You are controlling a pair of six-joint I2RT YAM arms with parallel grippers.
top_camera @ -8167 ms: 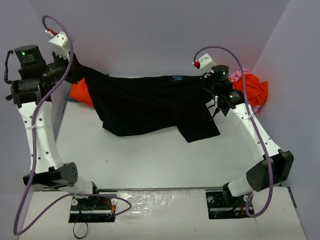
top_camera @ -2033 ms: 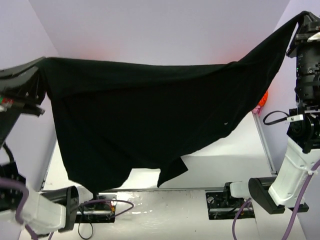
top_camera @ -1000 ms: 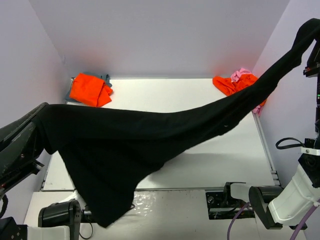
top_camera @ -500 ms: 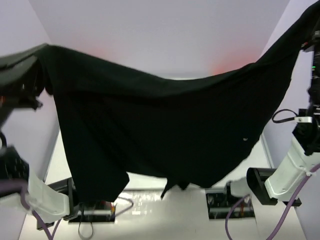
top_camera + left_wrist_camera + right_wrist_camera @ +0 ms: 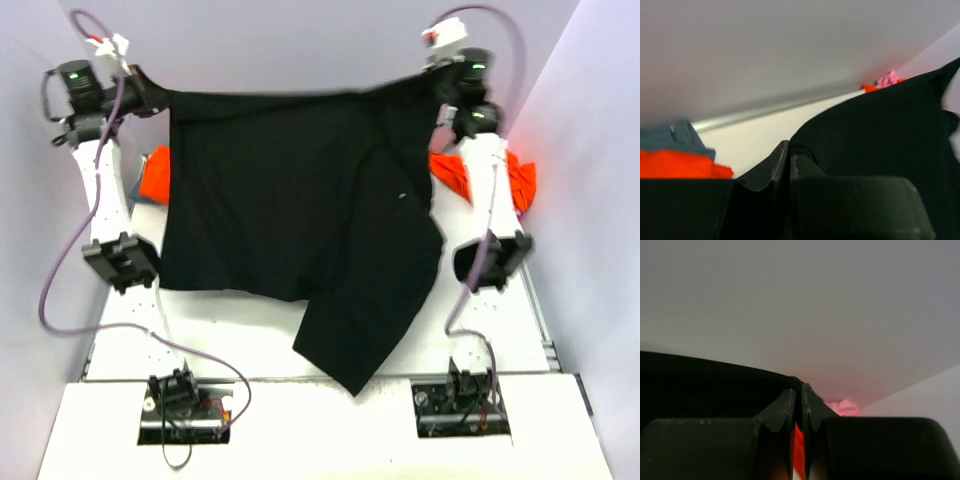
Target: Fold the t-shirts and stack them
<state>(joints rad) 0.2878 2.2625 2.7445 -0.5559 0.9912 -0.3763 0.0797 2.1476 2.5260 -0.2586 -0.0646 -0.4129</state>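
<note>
Black t-shirt [image 5: 290,200], top edge taut between left gripper [image 5: 789,152] and right gripper [image 5: 801,390]

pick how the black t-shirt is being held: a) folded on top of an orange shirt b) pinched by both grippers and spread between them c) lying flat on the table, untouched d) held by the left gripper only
B: the left gripper and the right gripper are each shut on an upper edge of the black t-shirt, which hangs spread out between the two raised arms.
</note>
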